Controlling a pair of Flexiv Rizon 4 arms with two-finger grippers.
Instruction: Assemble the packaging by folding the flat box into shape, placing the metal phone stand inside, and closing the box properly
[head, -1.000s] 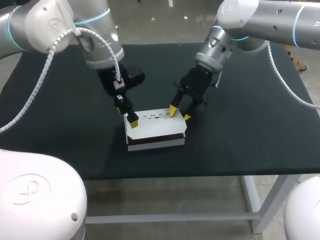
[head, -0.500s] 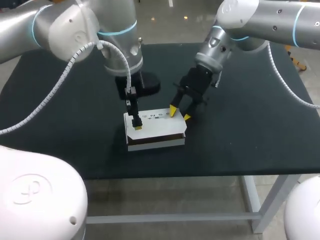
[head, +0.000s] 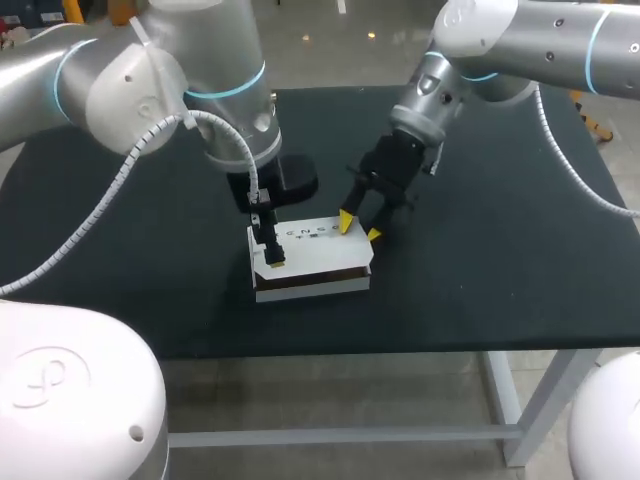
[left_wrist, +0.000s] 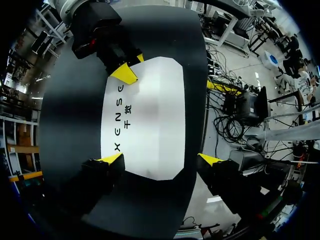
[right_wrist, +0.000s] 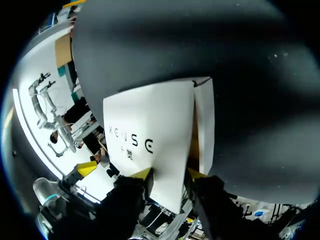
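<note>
Bright, even overhead light. The white cardboard box (head: 310, 248) glares against the matte black table (head: 500, 250), with soft shadows beneath. In both wrist views, lines bend strongly near the edges.

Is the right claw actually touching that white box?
Touching. Right wrist view: the right gripper pinches a flap of the white box between both yellow tips.

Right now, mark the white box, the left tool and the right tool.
white box (head: 318, 256): head view, bare middle of its lid.
left tool (head: 264, 243): head view, midway between its yellow tips.
right tool (head: 359, 227): head view, its yellow end at the box's far edge.
</note>
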